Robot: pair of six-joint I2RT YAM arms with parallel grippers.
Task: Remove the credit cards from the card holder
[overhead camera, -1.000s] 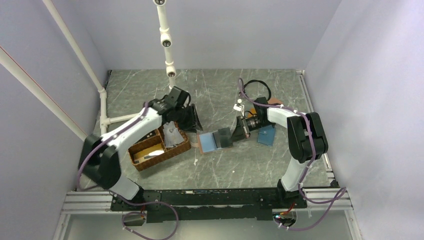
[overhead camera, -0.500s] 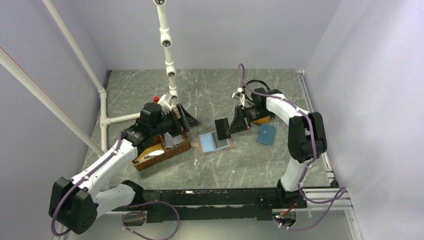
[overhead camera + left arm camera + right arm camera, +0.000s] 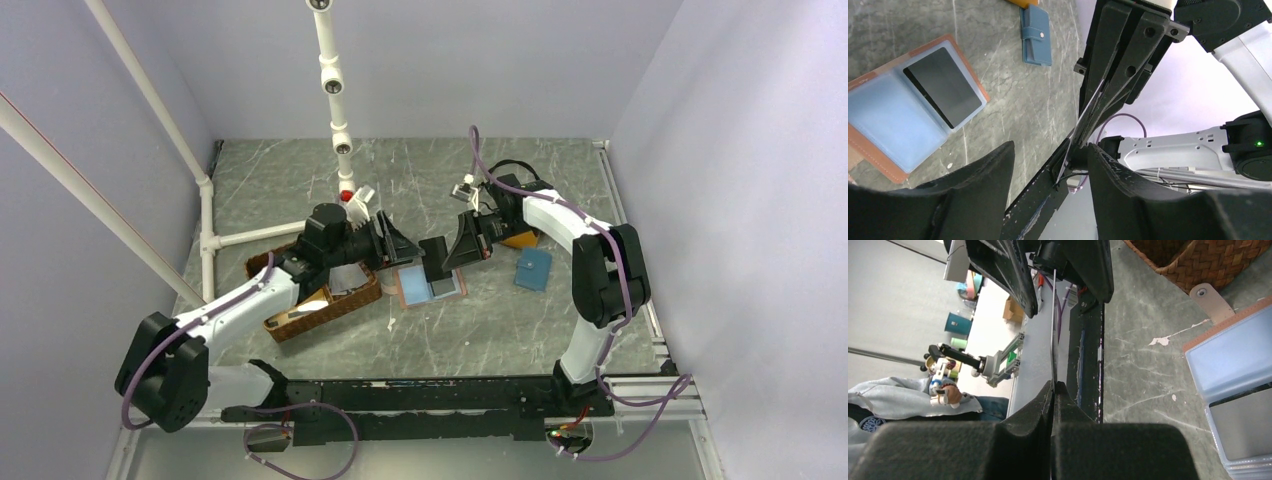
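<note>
The salmon-pink card holder (image 3: 410, 291) lies open on the table, blue pockets up, with one dark credit card (image 3: 944, 86) still in a pocket. My right gripper (image 3: 449, 254) hovers well above it, shut on another credit card (image 3: 433, 259), which shows edge-on in the right wrist view (image 3: 1053, 330). My left gripper (image 3: 404, 245) faces it from the left and is open. The free end of the held card (image 3: 1064, 162) reaches in between the left fingers (image 3: 1128, 195) without visibly touching them. The left gripper's own midpoint (image 3: 1050, 147) sits beside that card edge.
A wicker basket (image 3: 300, 322) stands left of the card holder, under my left arm. A teal-blue wallet (image 3: 533, 268) lies to the right, and an orange wallet (image 3: 522, 239) sits partly under my right arm. A white pipe frame (image 3: 333, 80) rises at the back.
My left gripper turned beside the right gripper and opened. My right gripper lifted a card out of the card holder and carried it left, between the left fingers.
</note>
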